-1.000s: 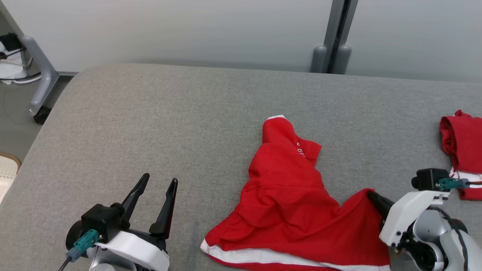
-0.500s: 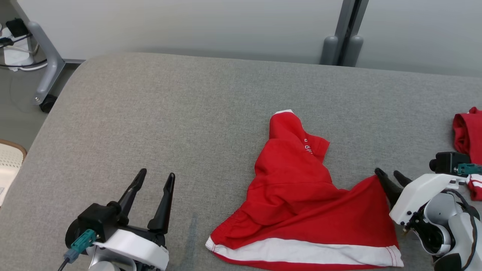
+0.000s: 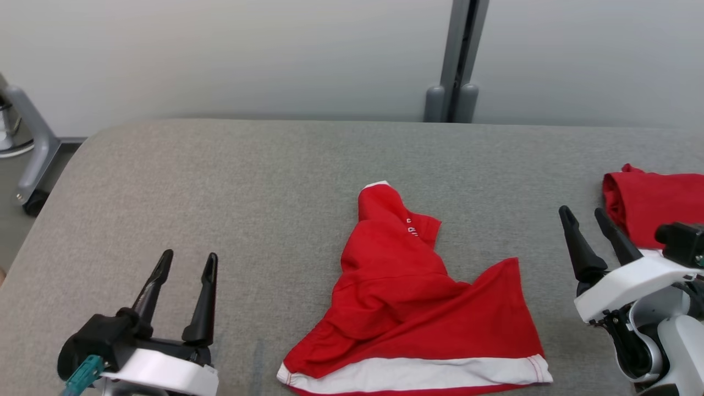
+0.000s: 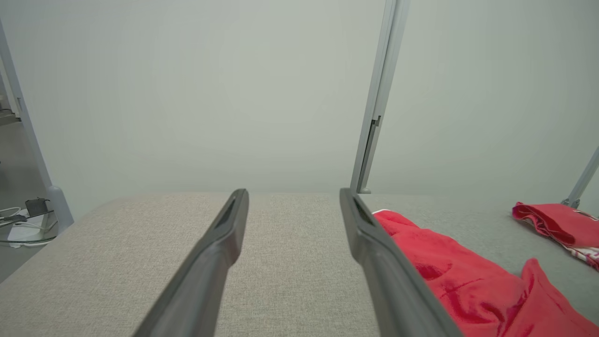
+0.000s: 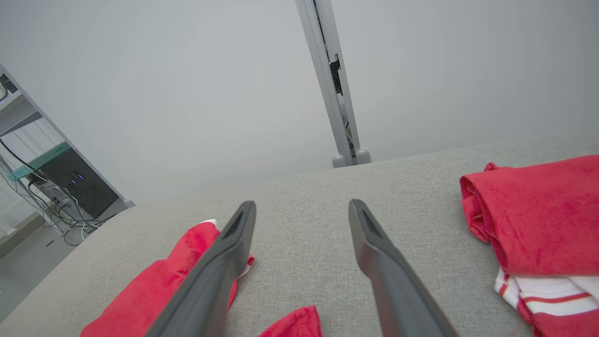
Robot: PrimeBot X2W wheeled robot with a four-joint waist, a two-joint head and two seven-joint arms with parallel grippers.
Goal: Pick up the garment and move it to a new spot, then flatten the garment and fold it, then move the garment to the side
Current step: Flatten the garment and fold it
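Grey is the colour you see most. The red garment [image 3: 407, 308] lies in a loose heap on the grey table [image 3: 247, 181], near the front edge and a bit to the right of the middle. It is not flat. One narrow part points away from the robot and has small white letters [image 3: 408, 226] on it. A corner on the right side sticks up in a peak. A wide white band [image 3: 418, 371] runs along the edge closest to the robot.

The left gripper [image 3: 189, 256] hovers over bare table, well to the left of the garment. Its two dark fingers are spread apart and hold nothing.

The right gripper [image 3: 582, 211] is just to the right of the garment, close to the peaked corner but not touching it. Its fingers are spread apart too, with only grey table between them.

A second red garment [image 3: 654, 203] sits at the far right of the table, folded up, with red and white stripes showing underneath in the right wrist view. It lies apart from the first one, and the right gripper is between the two.

Behind the table is a pale wall [image 3: 220, 55] with a grey post [image 3: 454, 55] standing up against it.
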